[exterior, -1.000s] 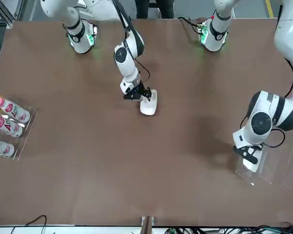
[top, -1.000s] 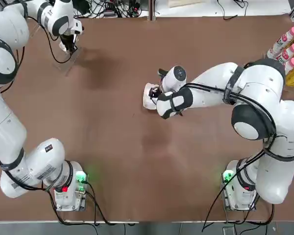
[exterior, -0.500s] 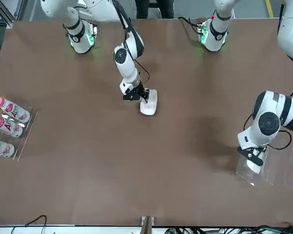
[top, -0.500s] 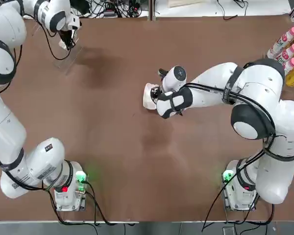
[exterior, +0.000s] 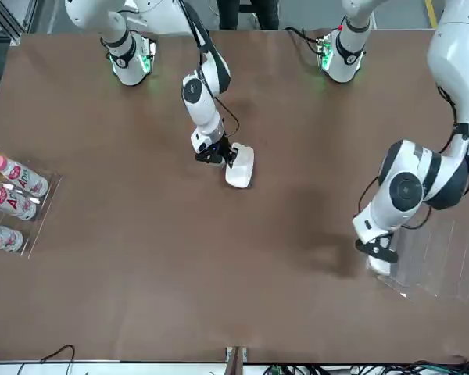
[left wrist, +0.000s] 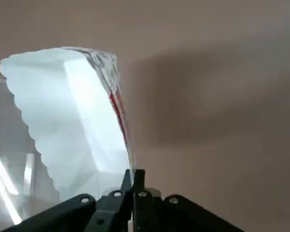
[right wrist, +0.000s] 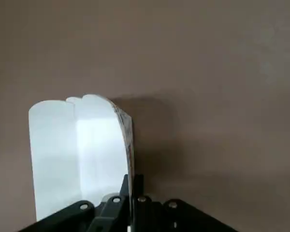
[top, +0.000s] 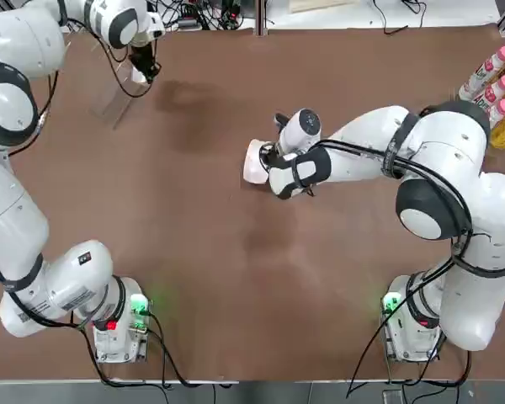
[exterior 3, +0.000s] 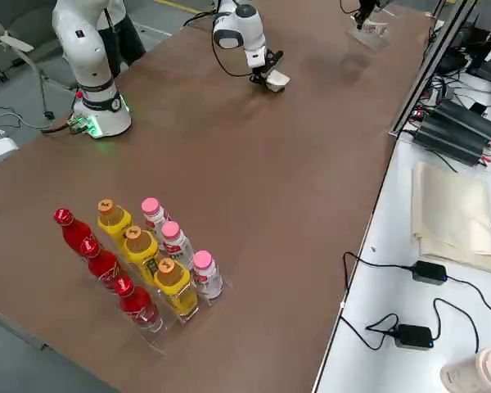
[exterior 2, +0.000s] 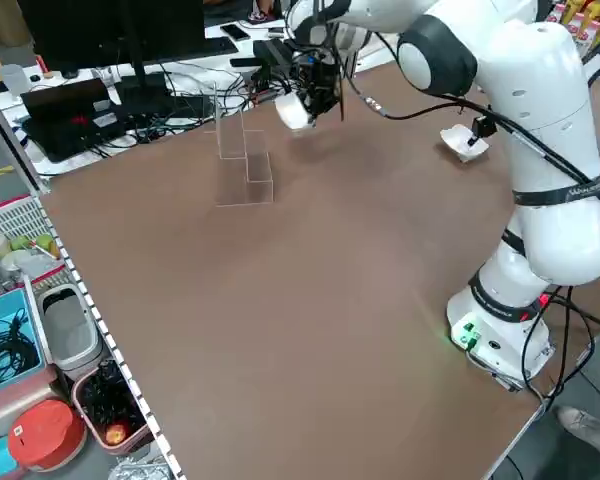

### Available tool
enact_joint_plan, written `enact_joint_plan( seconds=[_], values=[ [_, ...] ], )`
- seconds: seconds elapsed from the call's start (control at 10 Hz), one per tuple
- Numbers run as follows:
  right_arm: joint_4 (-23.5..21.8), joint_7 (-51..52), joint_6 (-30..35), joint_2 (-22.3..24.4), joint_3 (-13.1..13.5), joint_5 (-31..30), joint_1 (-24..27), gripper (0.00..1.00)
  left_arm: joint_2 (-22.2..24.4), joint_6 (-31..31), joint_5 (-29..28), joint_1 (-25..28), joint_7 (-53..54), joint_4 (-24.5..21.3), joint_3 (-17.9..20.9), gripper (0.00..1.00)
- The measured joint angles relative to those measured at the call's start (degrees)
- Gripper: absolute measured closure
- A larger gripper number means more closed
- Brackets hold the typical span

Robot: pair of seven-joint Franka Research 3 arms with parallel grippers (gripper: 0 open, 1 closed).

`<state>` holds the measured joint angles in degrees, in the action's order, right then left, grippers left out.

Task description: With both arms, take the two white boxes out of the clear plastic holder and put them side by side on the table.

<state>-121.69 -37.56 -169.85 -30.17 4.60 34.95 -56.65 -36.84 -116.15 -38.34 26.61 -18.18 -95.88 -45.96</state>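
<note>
My left gripper (top: 143, 64) is at the far left of the table (top: 194, 252), shut on the edge of one white box (top: 138, 77) that hangs in the air just beside the clear plastic holder (top: 111, 103). The left wrist view shows this box (left wrist: 72, 111) pinched between the closed fingers. Near the table's middle, my right gripper (top: 268, 156) is shut on the edge of the other white box (top: 252, 162), low over the surface; I cannot tell whether it touches. It also shows in the left part of the right wrist view (right wrist: 72, 150). No box shows in the holder (exterior 2: 245, 160).
A clear rack of pink-capped, yellow and red bottles (exterior 3: 147, 262) stands at the table's right edge (top: 488, 80). Cables (top: 194, 13) lie beyond the far edge. Bins and a monitor (exterior 2: 120, 40) sit off the left side.
The left gripper has lifted its box away from the holder and carried it toward the table's centre. The right gripper's fingers have closed on the other box, shifting it slightly.
</note>
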Motion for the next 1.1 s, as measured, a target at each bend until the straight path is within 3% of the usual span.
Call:
enact_joint_plan(
  seconds=[0.2, 0.6, 0.8, 1.1],
  values=[
    [1.5, -0.7, 8.5, 2.7, 4.4, 0.1, 0.7, 0.98, 0.0, 1.8, 1.9, -1.0, -11.5, -0.2, -4.3, 0.98],
    [3.1, -7.6, 29.1, 14.8, 17.7, -0.1, 1.8, 0.98, 0.0, 3.7, 8.1, -9.0, -37.3, -0.1, -5.6, 0.98],
    [3.8, -10.9, 31.8, 15.4, 20.3, -0.2, 1.7, 0.98, 0.0, 3.7, 9.3, -13.2, -53.1, -0.2, -5.6, 0.98],
    [3.7, -13.9, 31.8, 14.3, 21.4, -0.3, 1.7, 0.98, -0.4, 3.8, 13.4, -19.7, -71.4, -0.4, -5.5, 0.98]
  ],
)
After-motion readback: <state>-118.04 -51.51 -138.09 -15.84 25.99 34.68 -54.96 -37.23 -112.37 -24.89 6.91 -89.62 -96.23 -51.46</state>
